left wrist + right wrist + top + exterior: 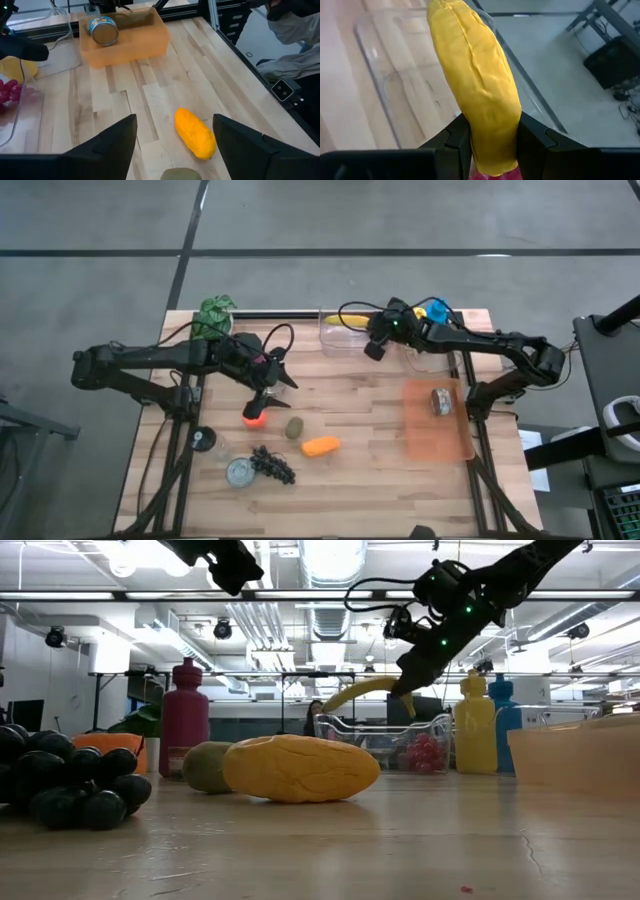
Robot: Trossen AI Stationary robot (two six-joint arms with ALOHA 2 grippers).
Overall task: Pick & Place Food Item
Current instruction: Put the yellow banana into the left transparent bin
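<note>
Banana [475, 95] filling the right wrist view, wrinkled yellow, clamped in the right gripper [376, 348] above the one clear bin [340, 340]
left gripper [268, 392] hangs wide open over one orange mango [195, 133]; butcher-block table [360, 480], grey concrete floor around it

arms: 2x dark, jointed | right end effector [375, 348]: green LEDs, blk looping cable | fingers [112, 142]: flat, matte blk
</note>
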